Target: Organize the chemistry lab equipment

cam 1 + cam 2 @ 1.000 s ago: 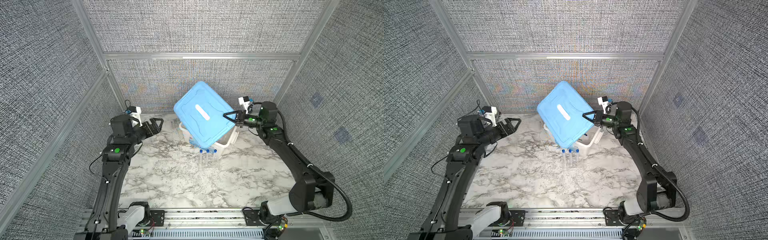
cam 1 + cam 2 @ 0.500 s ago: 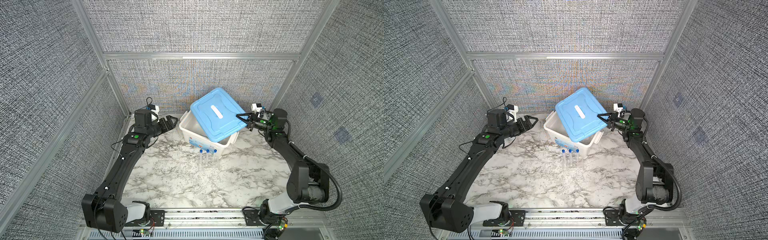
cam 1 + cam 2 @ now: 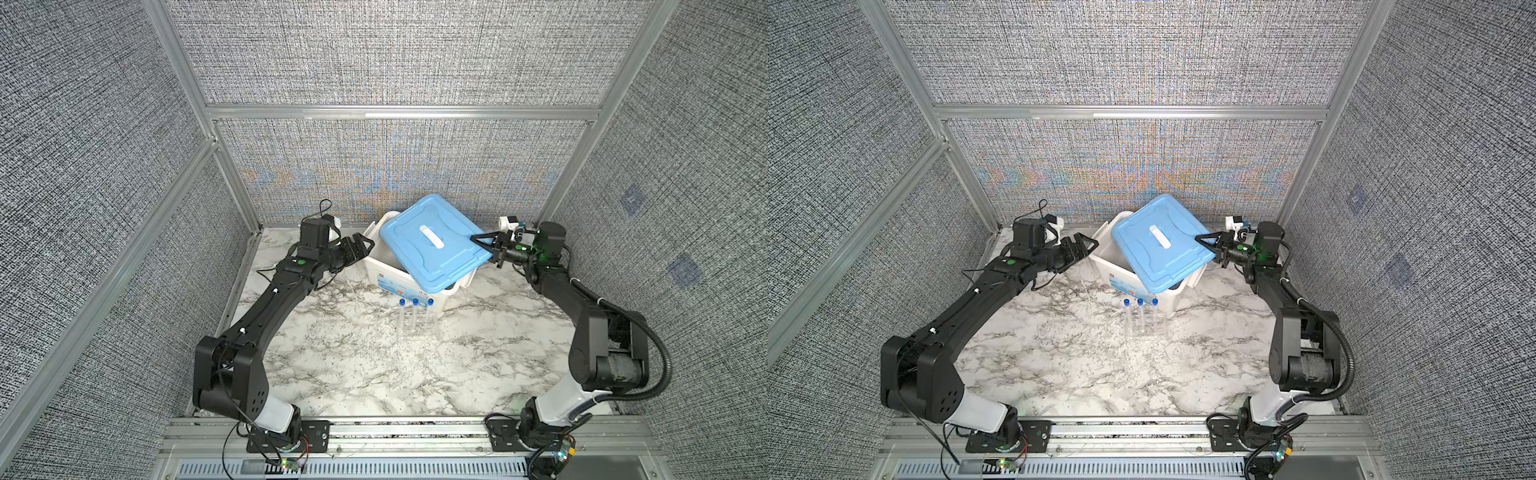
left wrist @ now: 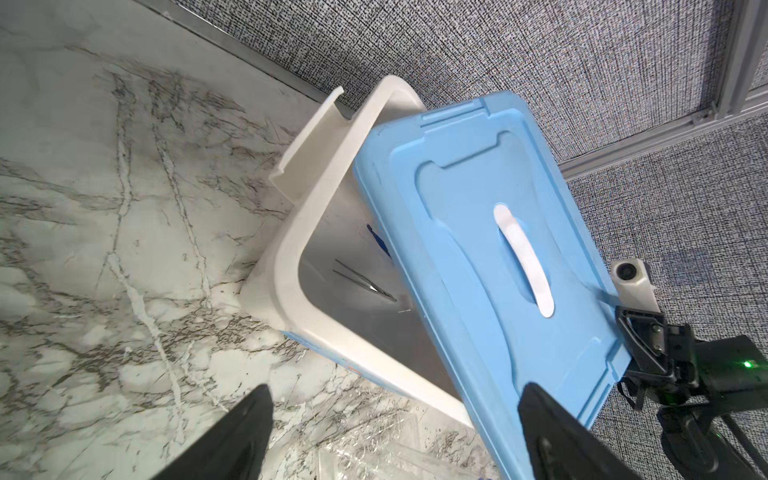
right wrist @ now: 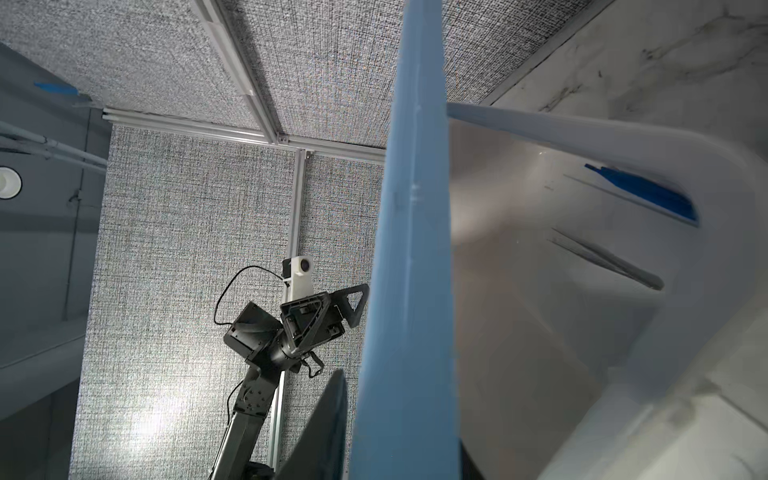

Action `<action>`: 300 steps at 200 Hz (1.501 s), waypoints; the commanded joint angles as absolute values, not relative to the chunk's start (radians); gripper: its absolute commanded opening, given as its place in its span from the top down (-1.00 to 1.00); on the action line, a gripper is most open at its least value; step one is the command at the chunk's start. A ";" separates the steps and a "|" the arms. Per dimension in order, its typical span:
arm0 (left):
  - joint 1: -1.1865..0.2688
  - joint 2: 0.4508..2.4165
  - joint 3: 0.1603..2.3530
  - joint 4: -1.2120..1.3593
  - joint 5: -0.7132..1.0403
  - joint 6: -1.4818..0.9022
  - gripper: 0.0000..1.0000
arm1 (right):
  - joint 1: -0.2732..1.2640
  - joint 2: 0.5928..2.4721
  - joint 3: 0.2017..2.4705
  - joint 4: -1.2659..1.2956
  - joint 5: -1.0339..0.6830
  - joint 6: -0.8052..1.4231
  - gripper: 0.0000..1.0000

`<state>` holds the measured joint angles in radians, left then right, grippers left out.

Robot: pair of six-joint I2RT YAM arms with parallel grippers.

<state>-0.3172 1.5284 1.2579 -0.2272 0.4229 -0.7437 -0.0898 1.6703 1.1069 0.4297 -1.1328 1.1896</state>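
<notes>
I see the marble table (image 3: 353,374) first, since it is the biggest thing here. At the back of it stands the big white tub (image 3: 384,266). The flat blue lid (image 3: 415,257) lies tilted and crooked on top of the tub, so the tub's left part is uncovered. My left gripper (image 3: 368,249) hangs just beside the tub's left wall, with its jaws wide apart and nothing between them. My right gripper (image 3: 484,247) is at the lid's right edge, with one finger above the edge and one below. I cannot tell if the jaws squeeze the lid or only sit around it. The clear rack (image 3: 432,328) stands on the table just in front of the tub. The three blue-capped tubes (image 3: 415,311) stand upright in it, side by side. Down inside the tub lie the silver tweezers (image 4: 365,284), and near them the blue tweezers (image 4: 376,237), partly hidden under the lid.
</notes>
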 commanded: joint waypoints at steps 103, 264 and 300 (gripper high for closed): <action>-0.344 1.632 1.310 -0.156 0.448 -0.768 -0.85 | -0.118 1.681 1.178 0.059 -1.051 0.870 0.22; -0.395 1.819 1.488 -0.216 0.418 -0.758 -0.81 | -0.117 1.754 1.341 -0.350 -0.917 0.550 0.14; -0.396 1.863 1.517 -0.191 0.430 -0.779 -0.77 | -0.117 1.784 1.356 -0.343 -0.952 0.546 0.18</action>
<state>-0.3962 1.8359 1.4990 -0.1959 0.4210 -0.7605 -0.1181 1.7756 1.3487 -0.3168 -0.9531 0.5747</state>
